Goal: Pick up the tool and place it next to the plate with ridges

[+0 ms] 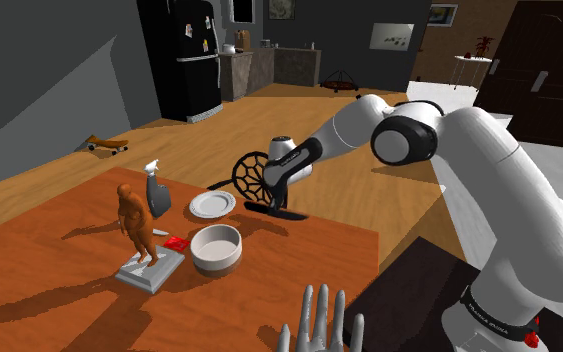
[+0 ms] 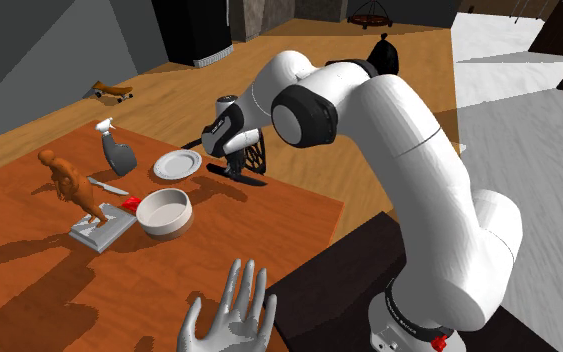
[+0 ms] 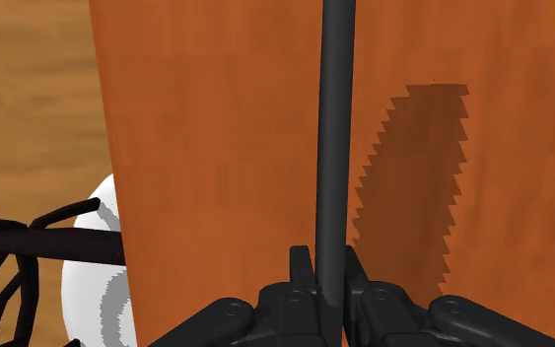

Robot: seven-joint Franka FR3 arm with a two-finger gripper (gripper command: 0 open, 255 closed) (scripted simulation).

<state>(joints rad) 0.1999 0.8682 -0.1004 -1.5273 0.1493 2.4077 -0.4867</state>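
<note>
tool (image 1: 253, 176): black, long, thin and flat like a blade. You find it at the far edge of the table (image 1: 59, 290), in the gripper's grasp.
handle (image 3: 333, 138): in the wrist view it runs straight out from between the fingers, over the table top.
long axis: in the shoulder view the handle lies low and near flat, roughly 9-to-3, with the 3 end dipped toward 4. A separate round mesh stands up at about 11 o'clock from the grip.
fingers (image 3: 301, 268): clamped on the handle, one on each side, with no gap you can see.
gripper (image 1: 272, 204): points down at the table, close above the tool.
lift: you can't tell whether the handle is clear of the wood or touching it. Its jagged shadow falls just beside it, so judge it low.
plate (image 1: 212, 205): white, flat on the table, at 9 o'clock from the gripper in the shoulder view. It is near the tool but apart from the handle.
key relation: the target lies at 9 o'clock from the fingers, nearly in line with the handle. The round mesh is not part of the tool, and in the wrist view it sits off to the left, past the table's edge.
bowl (image 1: 216, 248): white, at 7 o'clock from the gripper, just beside the plate on its 6 side.
free spot: my read is the strip of table at the plate's 3 o'clock, between plate and gripper.
next move: you likely need only a short shift toward 9, then a set-down beside the rim.
risk: the 9 end leads, so it could land on the plate rather than next to it.
</note>
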